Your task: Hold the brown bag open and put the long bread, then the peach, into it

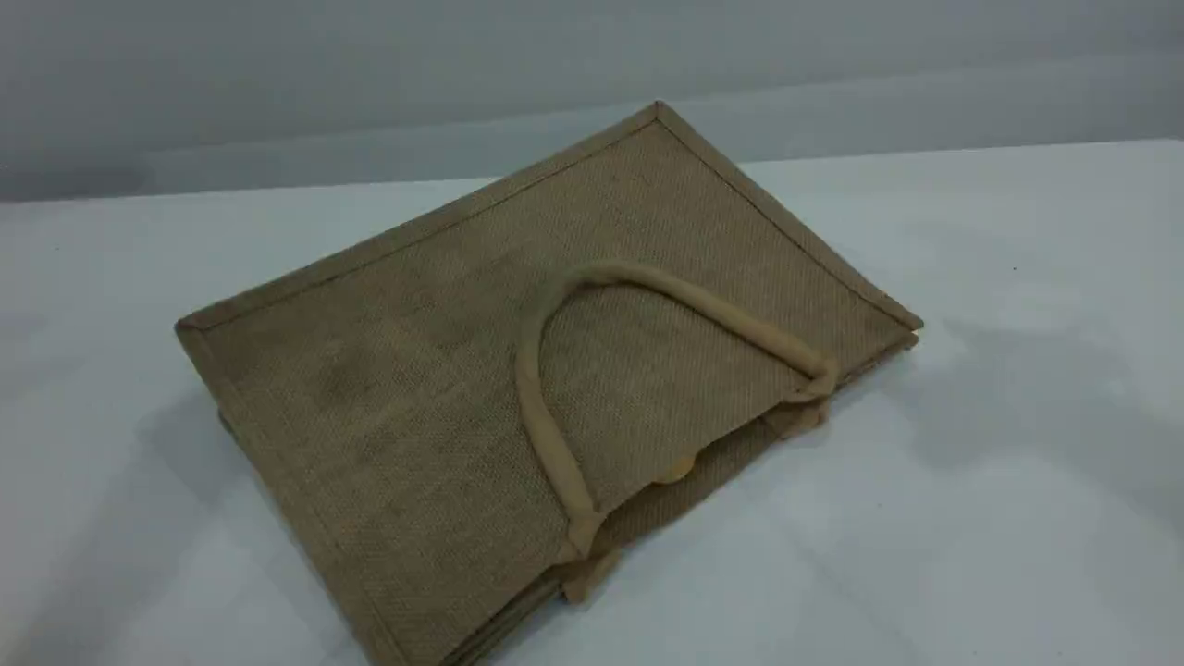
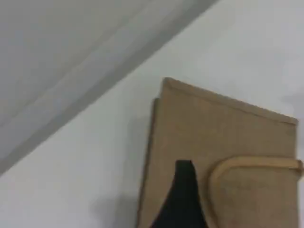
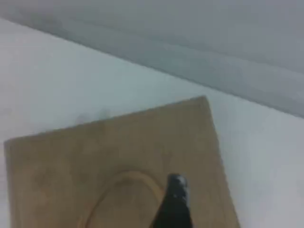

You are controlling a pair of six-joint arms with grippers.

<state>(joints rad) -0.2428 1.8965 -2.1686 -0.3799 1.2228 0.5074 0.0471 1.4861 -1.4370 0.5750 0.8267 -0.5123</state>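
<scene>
Left pincer (image 2: 183, 194): only one dark fingertip shows, so you cannot tell spread from pressed.
Right pincer (image 3: 175, 202): only one dark fingertip shows too, pinching nothing.
Brown bag (image 1: 435, 370): below both pincers, flat on the table (image 1: 999, 518), mouth unheld.
Handle (image 1: 684, 294): beside both tips, lying on the bag.
Pose: both arms hover high, absent from the scene view.
Progress: long bread and peach unseen; you cannot tell whether they are inside the bag.

Scene camera: fixed, high, slanting down across the white table (image 1: 1017, 518) at mid-range. Brown bag (image 1: 416, 398) sits centre, grey wall (image 1: 277, 83) at 12 o'clock. Left wrist camera: close above the bag, looking forward-down, wall at 10 o'clock. Right wrist camera: close too, bag at 6 o'clock, wall across 12 o'clock. All three views share the bag's top handle (image 1: 532, 388), table and wall.
</scene>
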